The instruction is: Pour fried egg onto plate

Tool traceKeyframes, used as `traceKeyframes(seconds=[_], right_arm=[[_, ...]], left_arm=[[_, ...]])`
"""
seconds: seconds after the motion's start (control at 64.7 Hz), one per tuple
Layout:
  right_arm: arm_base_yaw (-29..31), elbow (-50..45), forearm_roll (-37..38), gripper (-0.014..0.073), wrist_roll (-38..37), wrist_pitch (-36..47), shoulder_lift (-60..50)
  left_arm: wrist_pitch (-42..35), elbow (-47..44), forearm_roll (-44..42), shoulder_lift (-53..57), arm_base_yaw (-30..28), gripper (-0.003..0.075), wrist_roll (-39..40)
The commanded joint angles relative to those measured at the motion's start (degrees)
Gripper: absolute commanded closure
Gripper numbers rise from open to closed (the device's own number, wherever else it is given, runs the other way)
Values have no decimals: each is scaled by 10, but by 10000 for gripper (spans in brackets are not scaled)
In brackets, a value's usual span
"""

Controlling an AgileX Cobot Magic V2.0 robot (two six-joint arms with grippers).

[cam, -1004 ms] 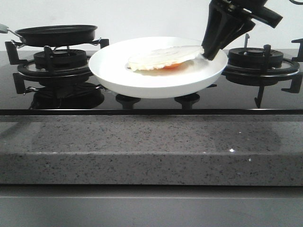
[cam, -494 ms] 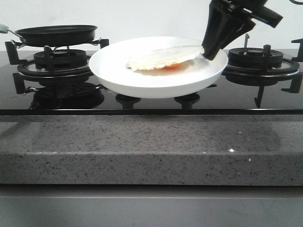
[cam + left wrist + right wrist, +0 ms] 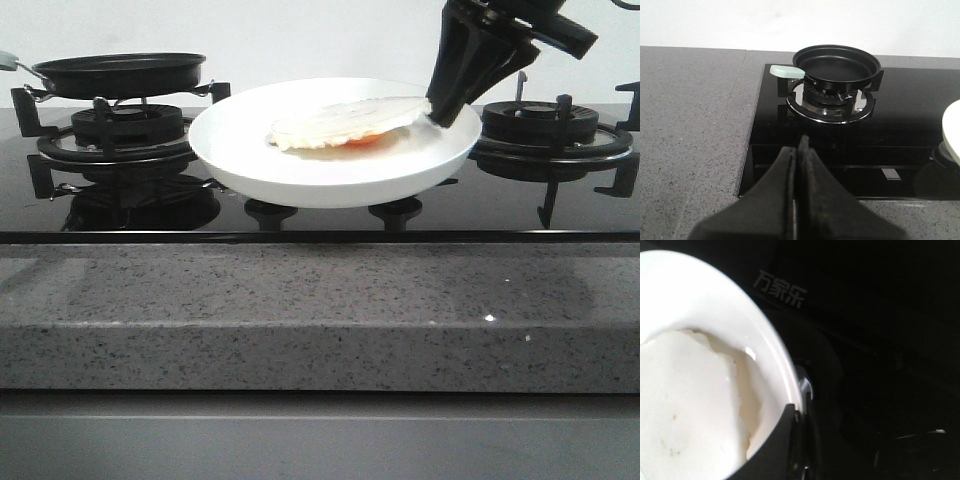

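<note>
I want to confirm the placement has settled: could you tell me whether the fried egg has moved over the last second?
No. The fried egg lies in the same spot against the plate's rim, with the right hand at its edge.

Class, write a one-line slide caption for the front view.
Right gripper pinches the white plate by its rim, the fried egg lying on it, with the black frying pan on the left burner.

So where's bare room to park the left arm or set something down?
The grey stone counter left of the stovetop is bare, as is the black glass between the frying pan and the plate. It is crowded at the plate's right rim, where the right gripper holds the plate.
</note>
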State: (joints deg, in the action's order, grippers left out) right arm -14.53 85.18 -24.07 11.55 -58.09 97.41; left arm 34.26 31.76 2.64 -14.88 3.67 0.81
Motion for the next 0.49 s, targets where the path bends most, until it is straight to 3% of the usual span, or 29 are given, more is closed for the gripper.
traceKeyframes(seconds=[0.0,0.479], right_arm=[[0,13,-24,655,5,16,-31],[0,15,-24,655,5,26,-28]], left_arm=[[-54,7,7,-2,4,739,-1],[-64,7,7,-2,4,739,-1]])
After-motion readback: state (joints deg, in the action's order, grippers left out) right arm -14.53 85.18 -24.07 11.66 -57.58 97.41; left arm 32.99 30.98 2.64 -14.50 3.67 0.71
